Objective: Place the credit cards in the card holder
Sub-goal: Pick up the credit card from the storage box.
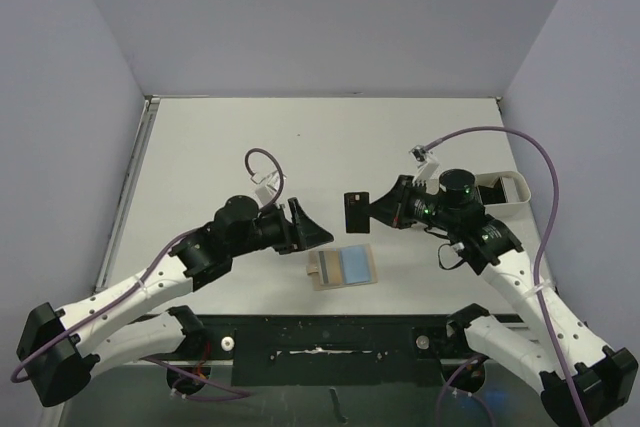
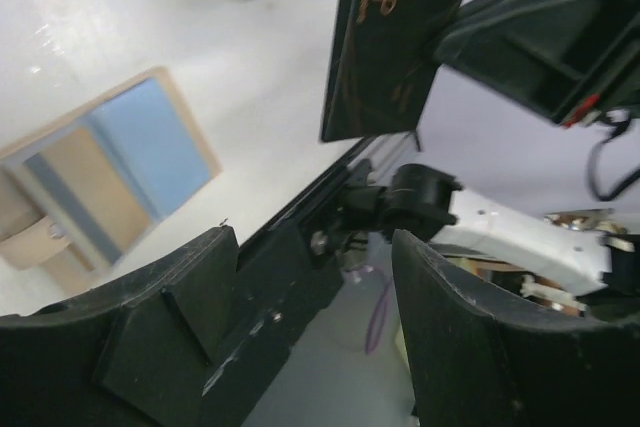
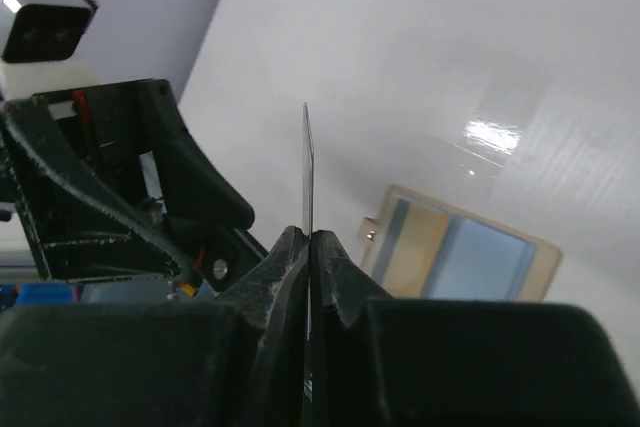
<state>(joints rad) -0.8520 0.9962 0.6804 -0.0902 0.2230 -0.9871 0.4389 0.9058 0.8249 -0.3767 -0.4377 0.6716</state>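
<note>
Pinching a dark card (image 1: 356, 211) by one end, the right gripper (image 1: 372, 209) holds it aloft roughly flat, just beyond the holder (image 1: 343, 267), which lies open on the table (image 1: 250, 147), blue lining up. The left gripper (image 1: 316, 234), jaws wide and empty, faces the card from the left; the card shows gold VIP lettering.
</note>
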